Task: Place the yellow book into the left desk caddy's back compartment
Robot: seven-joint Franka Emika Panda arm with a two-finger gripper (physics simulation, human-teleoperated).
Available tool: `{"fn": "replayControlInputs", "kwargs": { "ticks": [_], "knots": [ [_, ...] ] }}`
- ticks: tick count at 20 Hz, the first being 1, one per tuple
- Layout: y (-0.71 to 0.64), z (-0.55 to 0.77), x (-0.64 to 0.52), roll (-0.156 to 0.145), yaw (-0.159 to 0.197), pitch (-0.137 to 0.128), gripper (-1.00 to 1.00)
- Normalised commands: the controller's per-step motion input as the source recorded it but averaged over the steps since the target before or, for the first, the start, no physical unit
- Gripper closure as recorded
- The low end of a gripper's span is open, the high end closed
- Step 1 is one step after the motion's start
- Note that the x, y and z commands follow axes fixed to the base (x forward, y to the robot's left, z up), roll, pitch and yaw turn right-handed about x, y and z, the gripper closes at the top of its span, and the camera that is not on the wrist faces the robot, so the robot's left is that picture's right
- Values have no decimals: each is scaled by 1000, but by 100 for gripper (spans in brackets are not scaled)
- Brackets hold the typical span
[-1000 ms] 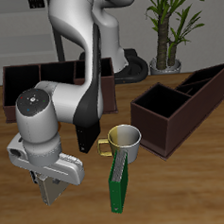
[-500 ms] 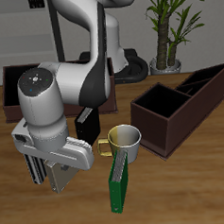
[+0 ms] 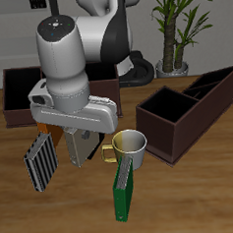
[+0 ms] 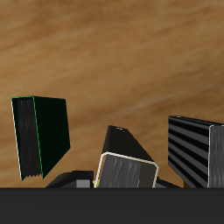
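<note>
**Risen off the table with the book in its jaws**

Since a second ago the gripper (image 3: 79, 141) has climbed from tabletop height. Its jaws are clenched on the yellow book (image 4: 127, 168), which hangs between them. The book looks stiff, light and smooth-covered, so a firm pinch across both covers suits it. The left desk caddy (image 3: 13, 94) lies behind the jaws.

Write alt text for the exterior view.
White robot arm over a wooden table, jaws beside a white and yellow mug. Thin green book and striped black book stand nearby. Behind: long reddish-brown caddy and diagonal reddish-brown caddy.
</note>
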Motion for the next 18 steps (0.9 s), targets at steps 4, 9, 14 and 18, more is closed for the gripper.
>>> {"fn": "replayControlInputs", "kwargs": {
  "ticks": [4, 9, 14, 18],
  "knots": [
    [116, 529, -485, -66, -7, -28, 100],
    [-37, 350, -413, -45, -36, -31, 100],
    [185, 220, -453, -6, 21, -11, 100],
    [415, 192, -613, -2, 19, -26, 100]
  ]
}}
